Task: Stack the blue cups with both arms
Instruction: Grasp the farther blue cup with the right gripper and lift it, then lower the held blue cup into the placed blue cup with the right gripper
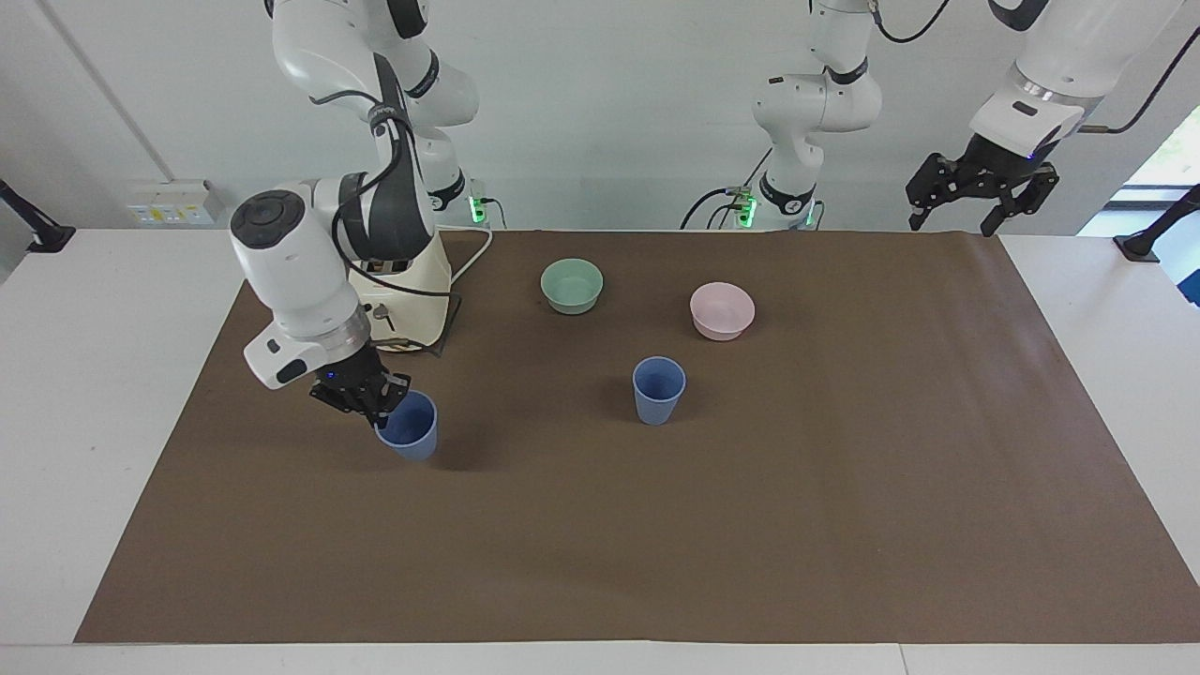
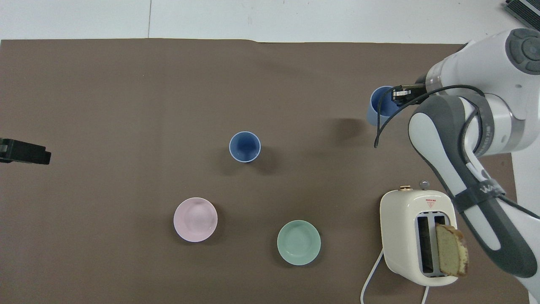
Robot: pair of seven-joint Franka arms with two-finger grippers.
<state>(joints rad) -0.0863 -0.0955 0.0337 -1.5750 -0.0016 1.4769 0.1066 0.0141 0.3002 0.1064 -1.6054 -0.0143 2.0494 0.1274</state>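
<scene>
Two blue cups. One cup (image 1: 407, 426) pinched at its rim by the right gripper (image 1: 374, 401), fingers clamped on the wall, one inside and one outside; cup tilted and lifted off the brown mat (image 1: 750, 525), casting a shadow on it, over the right arm's end of the table, farther from the robots than the toaster (image 2: 417, 236). Also seen from overhead as a blue rim (image 2: 378, 105) under the black fingertips (image 2: 400, 93).

Second blue cup (image 1: 658, 390) upright and alone near the middle of the mat, mouth up, untouched, well apart from the held one; shown from above too (image 2: 244, 146).

Two bowls, both nearer to the robots than the free cup: one mint-green bowl (image 1: 572, 285), one pink bowl (image 1: 722, 310), apart from each other, the pink one toward the left arm's end.

One cream toaster, with one slice of bread (image 2: 451, 250) standing in a slot, its white cord trailing off toward the robots.

Left gripper (image 1: 980, 197) raised high above the left arm's end of the mat, jaws spread wide, holding nothing; waiting.
</scene>
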